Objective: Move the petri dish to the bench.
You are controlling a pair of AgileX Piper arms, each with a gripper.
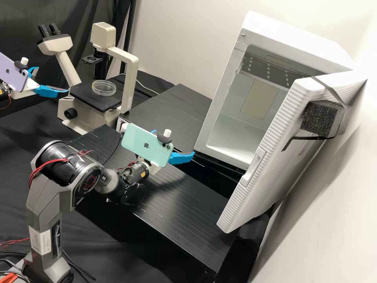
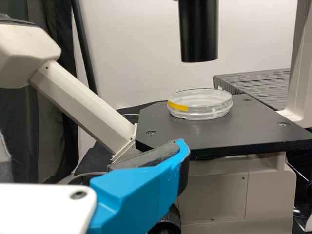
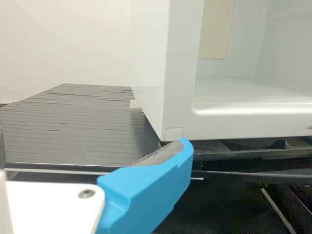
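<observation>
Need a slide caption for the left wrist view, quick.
Petri dish with a yellow strip on the black microscope stage, one blue claw finger in the foreground.

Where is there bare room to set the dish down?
The bench is bare between the microscope and the white box, and again between the right arm and the open door. It is crowded at the stage, holding the dish, with the left pincer nearby.

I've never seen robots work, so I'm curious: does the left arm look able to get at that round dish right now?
Probably yes: the left gripper is open beside the microscope, and nothing visible blocks its side of the petri dish.
</observation>
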